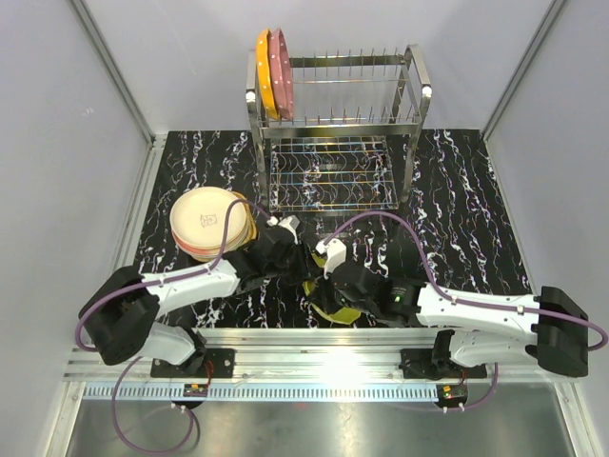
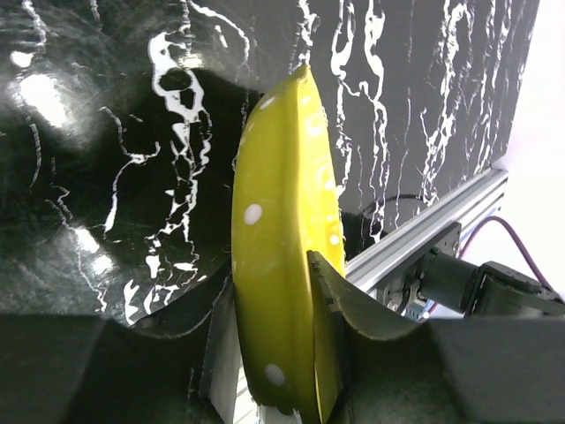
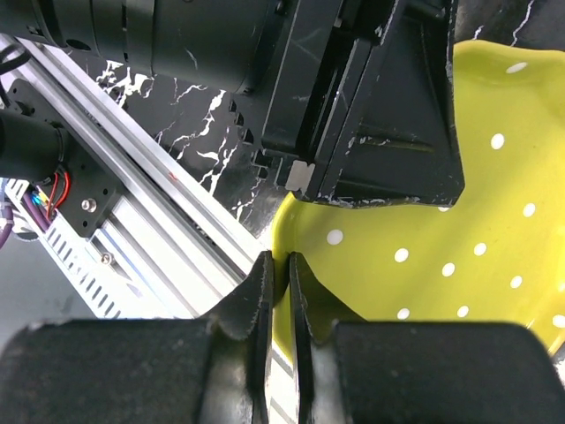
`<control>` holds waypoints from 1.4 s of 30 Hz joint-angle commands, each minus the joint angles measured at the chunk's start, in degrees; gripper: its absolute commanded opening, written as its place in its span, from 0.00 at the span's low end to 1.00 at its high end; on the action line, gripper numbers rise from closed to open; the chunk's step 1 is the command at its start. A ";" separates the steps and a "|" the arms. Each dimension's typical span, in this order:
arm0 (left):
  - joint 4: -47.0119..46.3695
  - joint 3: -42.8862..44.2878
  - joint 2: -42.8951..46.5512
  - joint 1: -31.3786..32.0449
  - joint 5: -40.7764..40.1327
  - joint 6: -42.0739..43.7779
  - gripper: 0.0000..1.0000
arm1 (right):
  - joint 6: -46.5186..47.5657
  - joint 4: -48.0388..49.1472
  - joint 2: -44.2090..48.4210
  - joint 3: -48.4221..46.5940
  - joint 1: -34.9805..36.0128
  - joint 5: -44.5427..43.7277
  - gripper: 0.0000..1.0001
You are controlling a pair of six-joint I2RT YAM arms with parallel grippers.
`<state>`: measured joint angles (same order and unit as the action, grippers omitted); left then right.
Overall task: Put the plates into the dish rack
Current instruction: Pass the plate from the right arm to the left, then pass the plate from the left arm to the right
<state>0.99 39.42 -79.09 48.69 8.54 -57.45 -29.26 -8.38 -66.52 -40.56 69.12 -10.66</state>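
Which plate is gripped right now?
The lime-green dotted plate, pinched by left fingers; orange plate and pink plate stand in the rack, the stack lies flat.

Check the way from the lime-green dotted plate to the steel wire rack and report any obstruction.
Nothing visible blocks it. Apart from my own arms, only bare black marbled tabletop lies between the lime-green dotted plate and the steel wire dish rack. The stack of cream plates sits off to the left.

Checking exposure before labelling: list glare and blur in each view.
Top external: blown-out glare on the front rail. Left wrist: bright hotspots on the glossy tabletop, own jaws dark and soft. Right wrist: lime-green plate sharp, own jaws blurred.
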 commanded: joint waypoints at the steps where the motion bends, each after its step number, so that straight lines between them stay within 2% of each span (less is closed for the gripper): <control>1: 0.50 2.50 3.23 0.18 -1.15 1.82 0.31 | 0.52 4.95 0.78 -0.05 -0.04 -0.86 0.08; 2: 0.24 2.50 3.50 0.09 -0.80 1.82 0.31 | 0.52 5.04 0.78 0.04 0.05 -0.95 0.09; 5: -0.29 2.77 4.29 0.09 -1.15 1.29 0.28 | 0.95 4.69 0.25 -0.31 -0.04 -0.86 0.30; 6: 0.23 2.94 4.38 0.18 -1.41 0.94 0.22 | 1.04 4.60 0.17 -0.49 -0.04 -1.03 0.40; 10: 3.04 4.61 5.26 0.09 -3.26 1.11 0.11 | 1.48 3.55 0.43 -1.45 0.05 -0.86 0.55; 15: 5.85 6.10 5.79 0.09 -4.31 2.17 0.07 | 1.92 2.50 1.22 -1.54 0.13 -1.38 0.63; 17: 7.43 6.98 6.23 0.09 -5.97 2.26 0.05 | 2.01 1.88 1.83 -1.55 0.22 -2.17 0.71; 24: 13.32 8.83 8.34 -0.08 -11.08 1.12 0.00 | 2.97 2.85 4.39 0.30 3.47 -11.11 0.90; 29: 15.17 9.71 9.13 -0.08 -12.58 -0.20 0.00 | 5.34 1.97 -2.36 -1.28 9.44 -24.29 0.92; 33: 17.37 10.85 9.39 0.00 -12.67 -1.08 0.00 | 5.09 2.31 -8.17 -3.65 12.25 -30.37 0.92; 42: 22.90 15.15 8.16 -0.35 -10.82 -3.37 0.00 | 7.11 6.45 -19.25 -5.32 16.13 -45.41 0.86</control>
<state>26.72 48.82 -72.58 48.58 -3.07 -58.48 -23.11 -5.10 -83.70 -42.59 84.09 -45.23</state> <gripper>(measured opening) 0.296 0.867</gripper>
